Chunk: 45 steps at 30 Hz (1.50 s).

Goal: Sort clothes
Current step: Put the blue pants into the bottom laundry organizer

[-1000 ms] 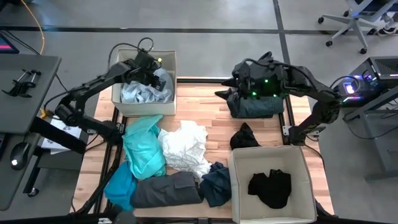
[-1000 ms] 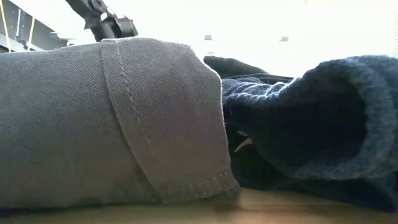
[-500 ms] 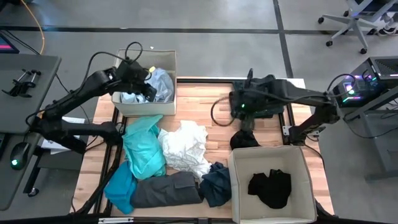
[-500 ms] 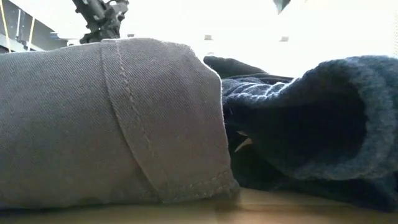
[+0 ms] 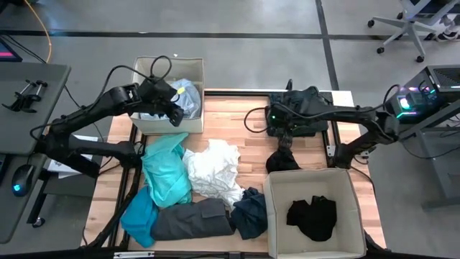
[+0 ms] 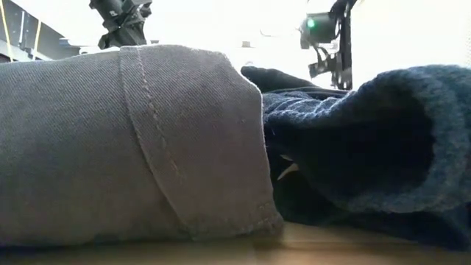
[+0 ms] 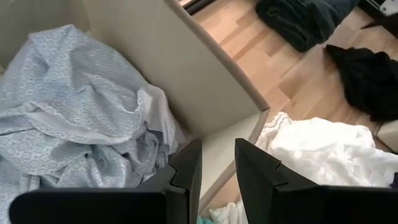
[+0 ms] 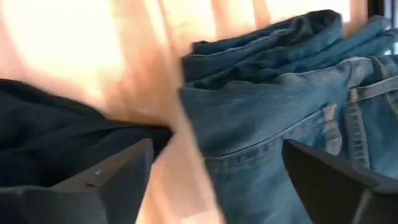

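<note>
The clothes lie in a heap near the table's left: turquoise (image 5: 165, 169), white (image 5: 215, 173), dark grey (image 5: 190, 219) and navy (image 5: 251, 212). A pale blue garment (image 7: 81, 106) lies in the far left bin (image 5: 154, 124). My left gripper (image 5: 172, 109) hangs over that bin's near wall, its fingers (image 7: 186, 171) a narrow gap apart with nothing between them. My right gripper (image 5: 284, 140) points down, wide open (image 8: 214, 171), above the table between a black garment (image 5: 284, 160) and folded jeans (image 8: 280, 106). It touches neither.
A second beige bin (image 5: 345, 180) at the near right holds a black garment (image 5: 313, 219). In the low view the dark grey garment (image 6: 132, 140) and the navy knit (image 6: 368, 140) fill the foreground. Bare wood shows between the left bin and the jeans.
My left gripper has drawn up out of the left bin and back toward the table's near edge, to above the bin's near wall. My right gripper has swung down from above the jeans toward the black garment and tipped to point downward.
</note>
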### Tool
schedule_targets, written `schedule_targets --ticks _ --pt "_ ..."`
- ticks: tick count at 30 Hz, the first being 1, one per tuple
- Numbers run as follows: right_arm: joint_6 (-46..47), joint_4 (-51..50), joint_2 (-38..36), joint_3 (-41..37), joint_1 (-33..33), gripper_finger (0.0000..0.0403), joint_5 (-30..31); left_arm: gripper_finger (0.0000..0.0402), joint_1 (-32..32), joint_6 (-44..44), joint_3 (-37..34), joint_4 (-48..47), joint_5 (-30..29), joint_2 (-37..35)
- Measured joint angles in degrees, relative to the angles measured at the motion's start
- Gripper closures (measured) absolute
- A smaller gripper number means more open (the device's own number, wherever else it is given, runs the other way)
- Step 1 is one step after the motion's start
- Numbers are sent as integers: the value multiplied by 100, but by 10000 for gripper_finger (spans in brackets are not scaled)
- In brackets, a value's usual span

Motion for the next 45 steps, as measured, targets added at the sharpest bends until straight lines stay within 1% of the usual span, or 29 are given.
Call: schedule_targets --ticks 2,4,10,13,15,18,21,25,29,30,33,36,38,40,42,45 --pt "-117 249 -2 -220 -163 40 147 326 -55 -30 0 0 0 47" --pt "-158 360 -2 -478 -350 35 190 326 -109 -52 0 -2 0 92" --pt "-425 1211 11 -1367 -878 34 152 326 -255 -136 0 0 0 213" --pt "-444 1809 124 -1712 -1046 35 129 326 -308 -187 0 11 0 275" --pt "-418 2136 257 -1882 -1103 43 98 326 -342 -199 0 20 2 317" --pt "-342 2382 494 -2012 -1128 71 107 326 -404 -201 0 70 0 335" --pt "-278 2644 638 -2010 -1112 117 361 326 -480 -204 0 203 1 335" --pt "-171 2928 676 -2026 -1155 206 443 326 -591 -203 0 383 4 335" --pt "7 2939 675 -2028 -1154 310 407 326 -686 -206 0 656 3 334" --pt "75 2871 673 -2019 -1134 328 392 326 -709 -207 0 705 2 335" --pt "306 2616 661 -1898 -1006 330 384 326 -780 -247 0 884 4 335" --pt "660 2237 440 -1701 -820 330 212 326 -844 -391 0 1040 -3 333" --pt "957 1850 156 -1528 -693 330 -99 326 -888 -458 0 1126 -5 333" --pt "1267 1696 -211 -1278 -590 332 -196 326 -937 -461 0 1269 -3 333" --pt "1479 1595 -605 -1046 -513 333 -156 326 -998 -454 0 1378 -9 333" --pt "1674 1296 -1173 -686 -416 342 127 326 -1072 -456 0 1581 -71 333"
